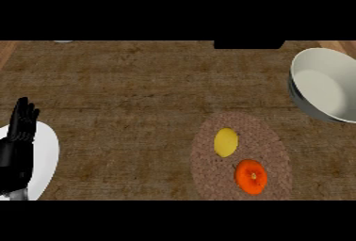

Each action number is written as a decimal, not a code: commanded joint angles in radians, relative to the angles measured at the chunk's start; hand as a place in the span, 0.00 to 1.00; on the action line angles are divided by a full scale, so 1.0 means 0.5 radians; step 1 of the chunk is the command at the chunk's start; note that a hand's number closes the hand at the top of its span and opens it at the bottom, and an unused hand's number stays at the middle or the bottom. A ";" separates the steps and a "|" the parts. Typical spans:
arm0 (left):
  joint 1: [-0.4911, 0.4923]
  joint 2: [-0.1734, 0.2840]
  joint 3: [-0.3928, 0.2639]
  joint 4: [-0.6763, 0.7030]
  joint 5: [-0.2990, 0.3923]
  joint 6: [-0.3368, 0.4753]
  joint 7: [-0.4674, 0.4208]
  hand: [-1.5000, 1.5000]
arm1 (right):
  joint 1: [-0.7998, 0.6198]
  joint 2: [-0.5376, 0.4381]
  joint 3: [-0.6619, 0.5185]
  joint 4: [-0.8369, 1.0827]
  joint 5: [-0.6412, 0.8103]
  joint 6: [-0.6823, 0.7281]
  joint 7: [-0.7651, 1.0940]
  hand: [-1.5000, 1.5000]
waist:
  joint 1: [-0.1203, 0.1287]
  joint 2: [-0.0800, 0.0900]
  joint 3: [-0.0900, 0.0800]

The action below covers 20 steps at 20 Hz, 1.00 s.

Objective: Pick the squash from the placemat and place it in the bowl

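On the placemat, left half: squash (226, 142), yellow, lay untouched, not yet picked up.
Long axis: ran roughly up and down the view, tilted slightly.
Placemat (268, 141): round, woven, brown, right of centre on the counter (125, 84).
Neighbour: orange fruit (251, 176), just beside the squash, toward the near right.
Bowl (323, 87): white, held nothing, up and to the right of the squash, well apart.
Left hand (20, 141): fingers straight, released, resting at the left edge over a white plate (47, 150); squash lay far to its right.
Right hand: not visible; judged better placed for the bowl side.
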 commanded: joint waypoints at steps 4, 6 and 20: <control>-0.263 0.094 0.040 0.153 -0.014 -0.063 0.241 0.50 | 0.314 -0.174 0.111 -0.625 0.050 0.195 0.189 1.00 | -0.048 -0.037 0.038; -0.258 0.154 0.053 0.130 0.028 -0.134 0.311 0.50 | 0.372 -0.238 0.243 -0.923 0.127 0.199 0.342 1.00 | -0.073 -0.050 0.035; -0.208 0.071 -0.013 0.141 0.036 -0.151 0.376 0.50 | 2.012 -0.293 0.554 -1.568 1.499 -0.648 0.883 0.00 | -0.108 -0.045 0.032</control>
